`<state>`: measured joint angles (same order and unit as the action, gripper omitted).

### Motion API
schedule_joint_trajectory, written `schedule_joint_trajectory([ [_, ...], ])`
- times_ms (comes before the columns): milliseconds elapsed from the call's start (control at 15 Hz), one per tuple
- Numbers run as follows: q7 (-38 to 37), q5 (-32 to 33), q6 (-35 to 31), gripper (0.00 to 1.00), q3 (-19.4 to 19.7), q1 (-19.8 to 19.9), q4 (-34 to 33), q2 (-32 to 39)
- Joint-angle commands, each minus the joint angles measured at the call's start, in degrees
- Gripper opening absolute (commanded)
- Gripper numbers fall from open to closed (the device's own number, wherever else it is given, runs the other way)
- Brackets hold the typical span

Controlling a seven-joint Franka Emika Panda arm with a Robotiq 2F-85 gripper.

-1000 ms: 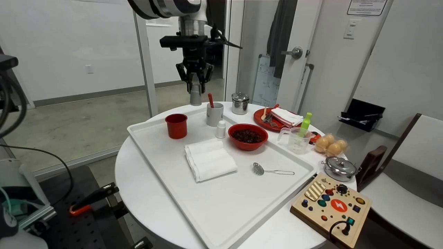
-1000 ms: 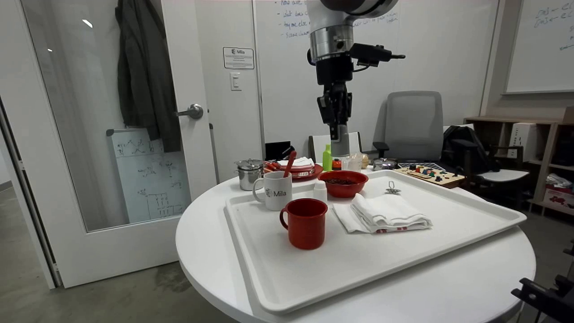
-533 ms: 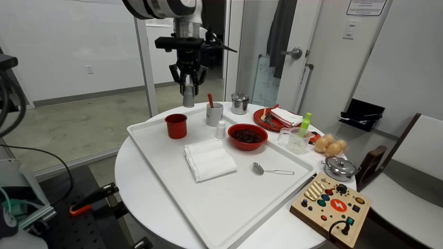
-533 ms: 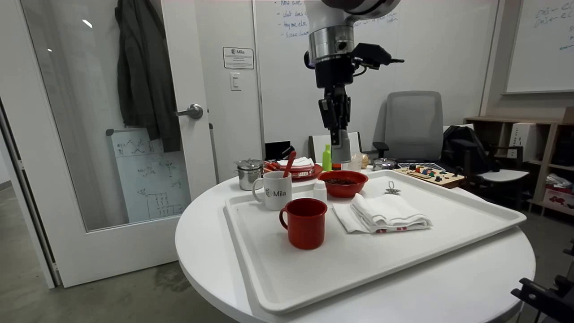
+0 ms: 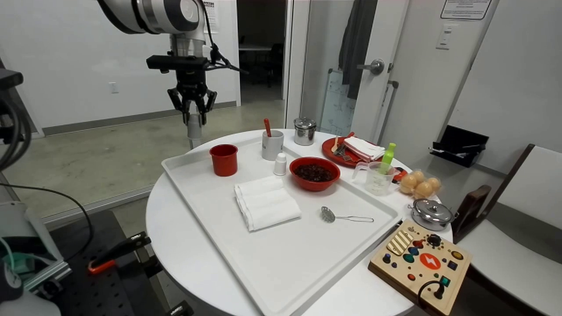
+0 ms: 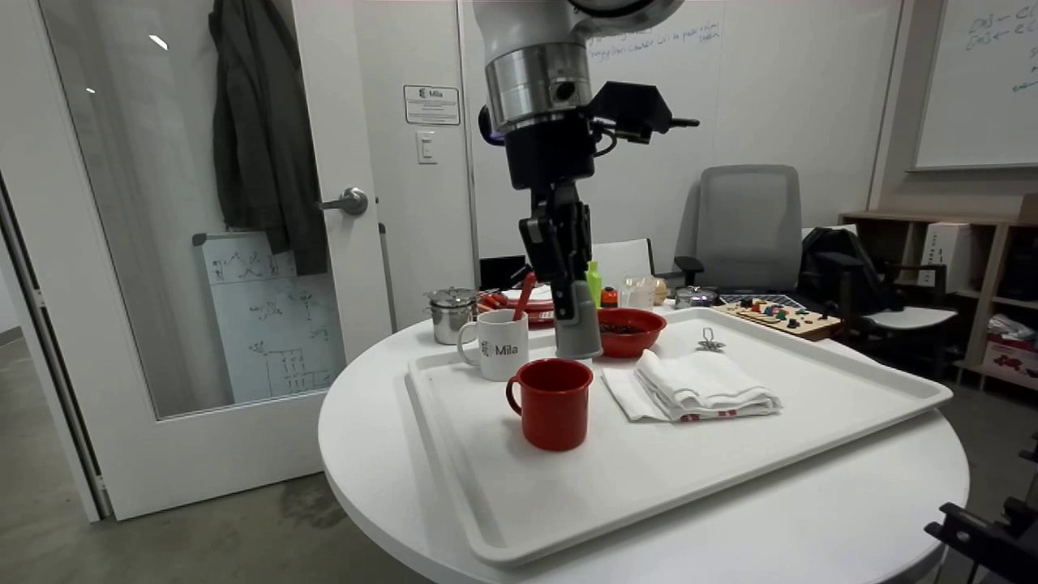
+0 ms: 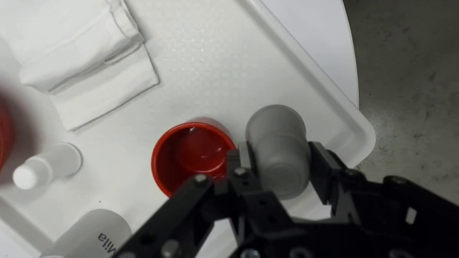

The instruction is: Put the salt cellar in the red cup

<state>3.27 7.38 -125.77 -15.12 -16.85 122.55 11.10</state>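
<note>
A greyish salt cellar is in the air over a white tray, pinched between the two fingers of a black gripper, one on either side. Its long axis is close to upright. In an exterior view the salt cellar hangs almost straight down, its lower end blurring into the pale background and hard to make out. In an exterior view the salt cellar leans a little, its wider end downward; a finger covers part of its upper side. The wrist view looks down along it: a rounded end faces the camera, the other points toward the tray, and surface detail is too dim to read.

The red cup stands upright on the tray, mouth up, with a gap between it and the salt cellar. In the wrist view the two appear just beside each other, and the gripper hides part of the cup's rim.

At the left edge of the wrist view, a red bowl is cut off and blurred; at the bottom edge, a mug lettered "Mila" is also cut off.
</note>
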Motion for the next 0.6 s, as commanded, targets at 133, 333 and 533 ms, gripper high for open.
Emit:
schedule_joint_trajectory([
  [133,-2.97,4.4,-5.29,0.17,1.27,-0.18,-0.62,1.36],
  [333,-4.21,6.22,-8.45,0.17,2.57,0.2,-0.7,2.31],
  [533,-4.68,7.13,-10.33,0.17,3.7,0.4,-0.63,3.63],
])
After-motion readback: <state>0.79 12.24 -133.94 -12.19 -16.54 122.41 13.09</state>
